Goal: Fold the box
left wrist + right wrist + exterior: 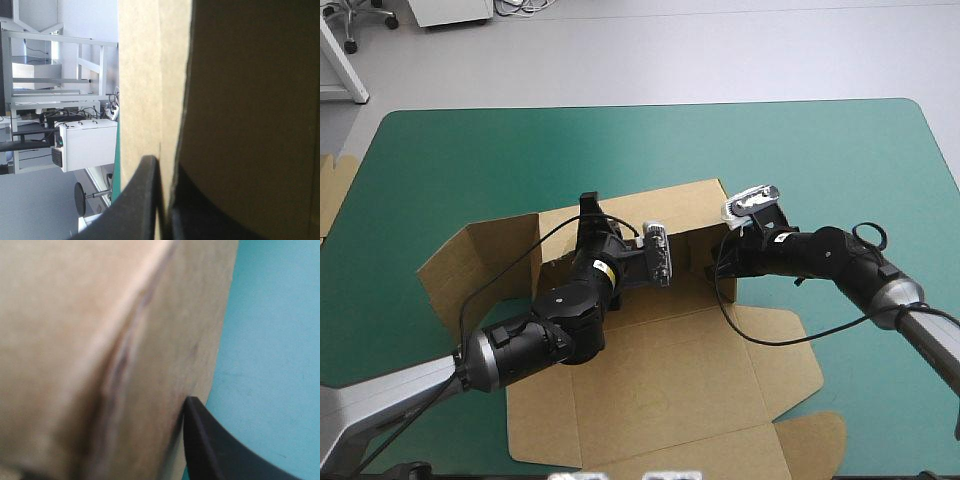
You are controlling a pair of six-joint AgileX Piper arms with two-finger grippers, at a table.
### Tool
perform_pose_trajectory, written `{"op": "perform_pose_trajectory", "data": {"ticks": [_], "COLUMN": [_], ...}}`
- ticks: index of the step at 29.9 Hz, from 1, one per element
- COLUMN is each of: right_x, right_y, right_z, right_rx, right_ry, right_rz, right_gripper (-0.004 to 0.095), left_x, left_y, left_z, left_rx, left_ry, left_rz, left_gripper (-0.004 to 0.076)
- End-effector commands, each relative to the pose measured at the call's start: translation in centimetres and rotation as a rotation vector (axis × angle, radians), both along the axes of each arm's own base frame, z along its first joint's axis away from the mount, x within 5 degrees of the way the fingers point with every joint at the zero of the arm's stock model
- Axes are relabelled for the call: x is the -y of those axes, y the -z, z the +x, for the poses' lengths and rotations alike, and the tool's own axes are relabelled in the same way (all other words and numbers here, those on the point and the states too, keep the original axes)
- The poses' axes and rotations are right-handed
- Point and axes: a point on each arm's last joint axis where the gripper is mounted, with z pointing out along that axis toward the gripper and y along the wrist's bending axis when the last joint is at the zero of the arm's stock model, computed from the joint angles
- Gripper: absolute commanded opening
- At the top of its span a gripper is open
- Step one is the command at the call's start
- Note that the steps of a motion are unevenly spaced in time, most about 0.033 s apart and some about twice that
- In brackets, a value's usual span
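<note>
The teal-green surface (820, 160) is smooth and matte, with rounded far corners. At its middle lies the box (670, 380) — plain brown board, its lid panel flat on the near side, its far wall raised, a side flap angled up at its left. The left gripper (162, 167) is clamped on that far wall, a black finger on each face. The right gripper (722, 262) is partly open around the wall's right end — one finger (210, 445) shows outside the board. More board (332, 190) lies well left of the box.
</note>
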Motion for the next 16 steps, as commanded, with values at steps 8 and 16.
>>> {"op": "perform_pose_trajectory", "data": {"ticks": [8,16], "right_x": [-0.69,-0.71], "right_y": [-3.00,-3.02], "right_z": [-0.05,-0.05], "right_rx": [0.122,0.119], "right_ry": [0.019,0.023], "right_rz": [0.070,0.078], "right_gripper": [-0.0009,-0.0008], "left_x": [0.27,0.53], "left_y": [-0.50,-0.78], "left_z": [-0.58,-0.52], "left_rx": [-0.053,-0.034], "left_ry": [-0.005,0.024], "left_rz": [-0.105,-0.113], "left_gripper": [-0.0011,-0.0011]}}
